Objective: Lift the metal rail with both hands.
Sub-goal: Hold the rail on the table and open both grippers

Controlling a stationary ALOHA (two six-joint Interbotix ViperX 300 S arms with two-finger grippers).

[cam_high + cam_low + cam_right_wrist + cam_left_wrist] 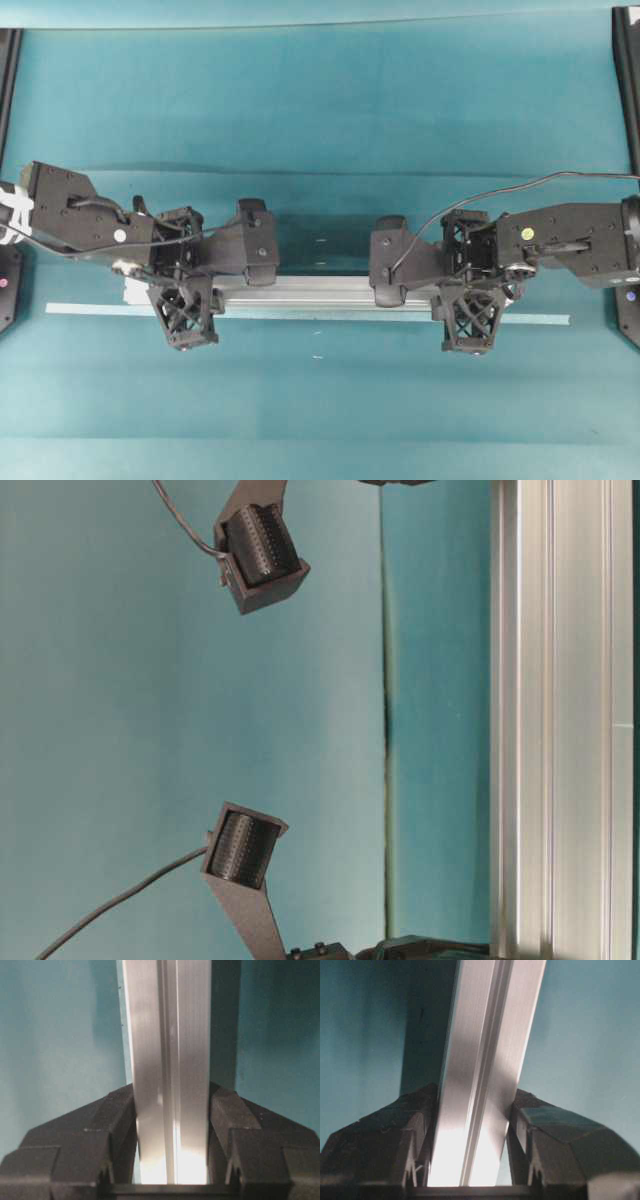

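The rail (320,292) runs left to right across the middle of the teal table (320,100), just far of a thin pale tape strip (520,319). The left gripper (258,262) clamps it near its left end, the right gripper (388,272) toward its right end. In both wrist views the jaws press the rail's two sides, part-open only by its width.

robot lab bench: teal table (320,100), two mounted arms.
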